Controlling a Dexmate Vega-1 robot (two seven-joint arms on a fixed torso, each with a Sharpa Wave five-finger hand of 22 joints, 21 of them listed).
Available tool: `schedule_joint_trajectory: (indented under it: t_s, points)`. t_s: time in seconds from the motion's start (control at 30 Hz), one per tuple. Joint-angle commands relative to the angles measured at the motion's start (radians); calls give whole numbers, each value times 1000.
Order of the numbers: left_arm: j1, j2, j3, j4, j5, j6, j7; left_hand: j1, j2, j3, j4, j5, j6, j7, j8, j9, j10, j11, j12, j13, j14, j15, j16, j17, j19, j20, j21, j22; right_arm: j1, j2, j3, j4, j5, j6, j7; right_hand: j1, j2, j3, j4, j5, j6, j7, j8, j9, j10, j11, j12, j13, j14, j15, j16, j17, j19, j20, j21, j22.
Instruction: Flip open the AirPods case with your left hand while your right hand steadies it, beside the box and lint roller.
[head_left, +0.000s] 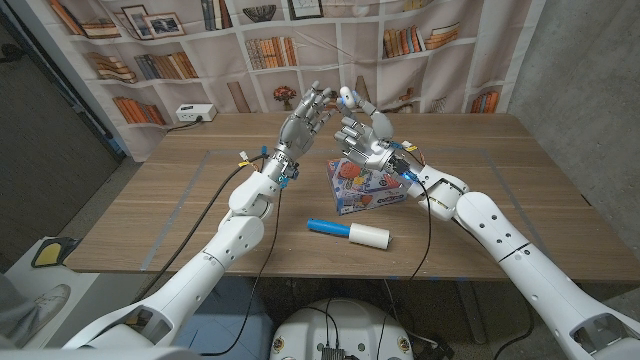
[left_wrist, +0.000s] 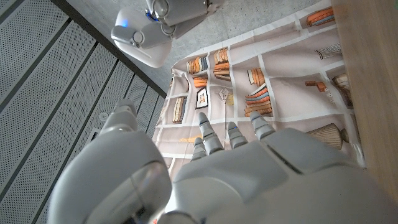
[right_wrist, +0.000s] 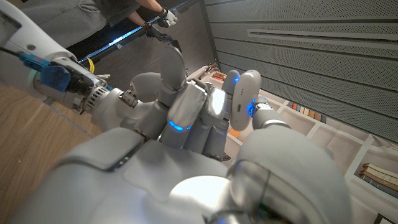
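Both arms reach in over the table, raised. The left hand (head_left: 306, 117) stands with fingers up and apart; the right hand (head_left: 366, 135) pinches a small white case beside it.

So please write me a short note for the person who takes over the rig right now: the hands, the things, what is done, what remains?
Right robot hand: raised above the table, holds the white AirPods case.
Left robot hand: raised beside it, fingers at the right hand; open, not touching the case.
Box lies on the table under the right hand; lint roller lies nearer the front edge.
Done: case lifted and steadied.
Left: flip the lid; it looks closed.
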Motion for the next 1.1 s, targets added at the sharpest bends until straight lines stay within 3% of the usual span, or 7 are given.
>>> schedule_joint_trajectory:
  t_s: [0.03,0.4,0.47,0.6,0.9,1.1]
  points:
    - [-9,35,-15,-31,53,-10,24,4,11,4,-5,4,-2,-2,-4,1,-5,1,-1,0,2,7,3,1,5,9,4,2,-2,1,-4,-1,4,-5,-11,48,59,137,-28,8,7,-5,1,5,-6,-22,6,5,4,-1,0,2,-5,-70,2,2]
    - [-5,84,-29,-61,134,-5,108,-59,-61,-52,8,3,-5,-21,-4,1,-7,-14,1,-5,21,-16,11,6,26,-4,8,1,-9,1,-2,-7,6,-2,-15,43,58,143,-29,8,7,-6,-2,8,-5,-22,9,6,5,-1,1,2,-4,-70,2,3]
    - [5,98,-34,-80,166,0,146,-84,-115,-91,10,23,12,-37,3,1,16,-25,9,-10,43,-39,17,7,44,-13,12,0,-10,1,-2,-8,7,-2,-18,42,58,144,-29,8,8,-6,-4,6,-7,-22,6,2,6,-1,1,2,-4,-70,2,3]
    - [16,101,-34,-92,140,6,140,-92,-147,-116,9,45,20,-40,4,2,-4,-24,0,-17,47,-50,15,7,54,-19,12,-1,-7,2,-4,-5,9,-5,-18,41,58,146,-29,8,11,-5,-6,4,-6,-21,8,4,6,-1,1,2,-4,-70,2,3]
    - [24,118,-37,-114,165,15,179,-88,-157,-126,7,62,22,-44,3,2,-4,-30,-1,-23,52,-53,15,7,64,-25,13,-1,3,2,-13,0,-3,-6,-8,38,58,150,-29,8,9,-5,-8,7,-11,-22,3,-2,7,-1,1,2,-5,-70,1,3]
    - [20,127,-34,-127,181,33,200,-69,-139,-121,5,80,23,-40,4,3,2,-29,1,-27,61,-51,16,7,70,-21,14,0,5,-7,-14,-4,-14,-7,-5,36,58,152,-30,8,10,-6,-7,12,-11,-22,1,-3,8,-1,1,2,-4,-70,1,4]
